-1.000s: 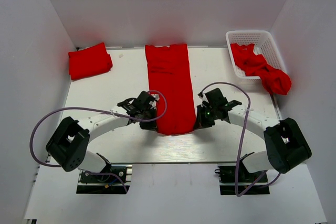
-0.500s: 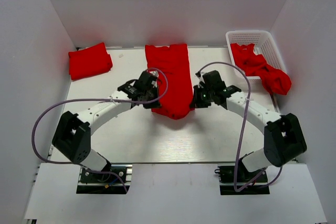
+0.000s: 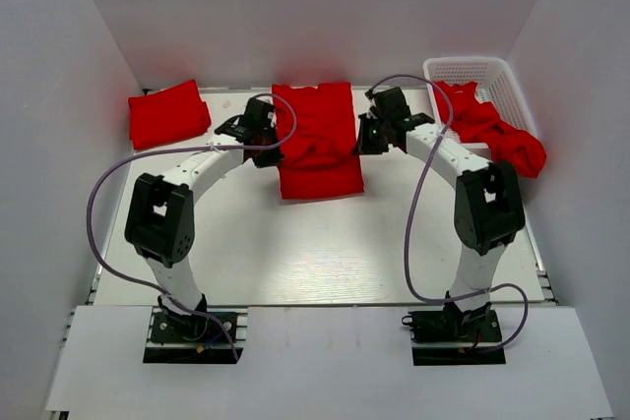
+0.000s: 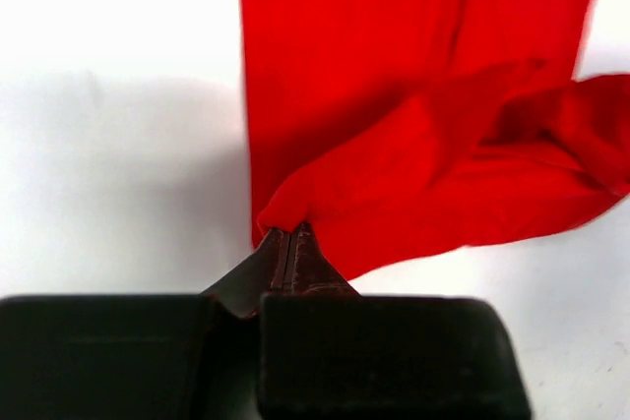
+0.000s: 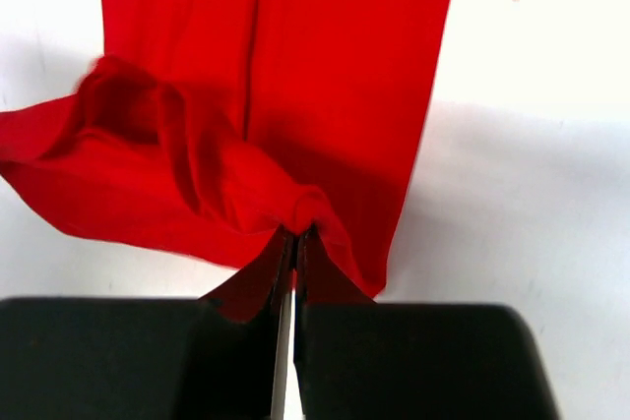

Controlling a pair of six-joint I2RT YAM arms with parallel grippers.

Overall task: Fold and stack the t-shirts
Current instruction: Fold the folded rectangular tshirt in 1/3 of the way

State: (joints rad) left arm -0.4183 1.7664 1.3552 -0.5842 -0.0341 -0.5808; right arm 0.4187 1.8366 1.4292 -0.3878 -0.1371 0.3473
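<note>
Seen from above: one folded t-shirt (image 3: 168,114) at ten o'clock, done; middle t-shirt (image 3: 317,140) at twelve, mid-fold; heaped t-shirts (image 3: 487,125) spilling from the basket (image 3: 472,68) at two, unfolded. Stretched far forward, left gripper (image 3: 264,137) and right gripper (image 3: 366,135) flanking the cloth. Left wrist: pinched tight on a lifted hem corner. Right wrist: likewise, on the opposite corner.

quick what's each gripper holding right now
Left gripper: shut on the plain red soft-cloth t-shirt mid-table.
Right gripper: shut on the same t-shirt.
</note>
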